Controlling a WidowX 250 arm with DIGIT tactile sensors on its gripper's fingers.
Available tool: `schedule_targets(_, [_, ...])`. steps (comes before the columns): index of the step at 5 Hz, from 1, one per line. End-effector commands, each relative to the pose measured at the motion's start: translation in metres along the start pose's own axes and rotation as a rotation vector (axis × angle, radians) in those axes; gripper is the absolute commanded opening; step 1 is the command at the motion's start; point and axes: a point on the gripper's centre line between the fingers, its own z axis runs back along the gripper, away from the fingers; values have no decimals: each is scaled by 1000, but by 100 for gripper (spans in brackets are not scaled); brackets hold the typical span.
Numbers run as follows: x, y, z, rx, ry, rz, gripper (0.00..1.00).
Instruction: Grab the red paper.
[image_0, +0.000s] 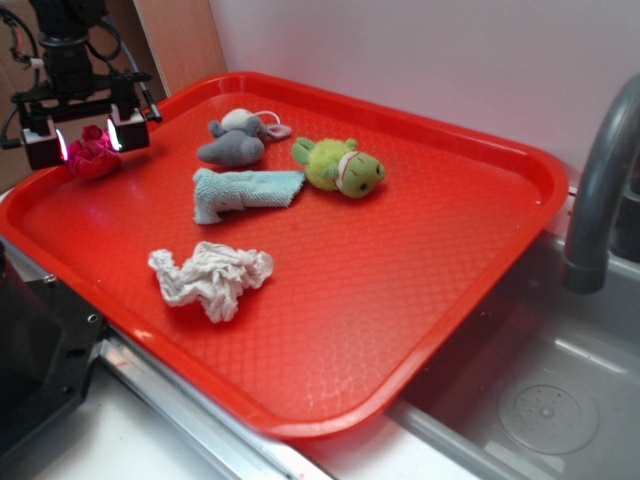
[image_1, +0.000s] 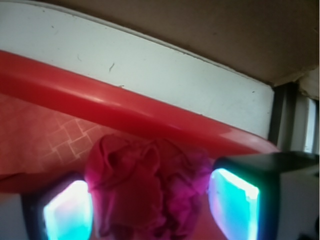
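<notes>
Big red tray (image_0: 440, 330) sits on counter, bumpy diamond pattern on floor. Grey plush toy (image_0: 236, 140) lies near far side, white bit on top. Green plush toy (image_0: 341, 167) lies just beside it, to its right, with pale band on face. Light blue cloth (image_0: 240, 191) lies near grey toy, a bit closer to camera. White crumpled paper (image_0: 211, 279) sits alone nearer front edge, well apart from toys. Grey faucet (image_0: 600, 190) curves up at right. Metal sink (image_0: 545, 400) lies below it, round drain in bottom.

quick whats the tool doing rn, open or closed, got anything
Tool: open, fingers either side of the red paper, not clamped on it yet.
</notes>
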Motion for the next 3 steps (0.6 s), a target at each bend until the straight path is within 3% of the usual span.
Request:
schedule_targets(1, [-23, -2, 4, -15, -8, -64, 0])
schedule_targets(2, [-30, -2, 16, -25, -9, -90, 0])
schedule_targets(3, [-39, -10, 54, -31, -16, -194, 0])
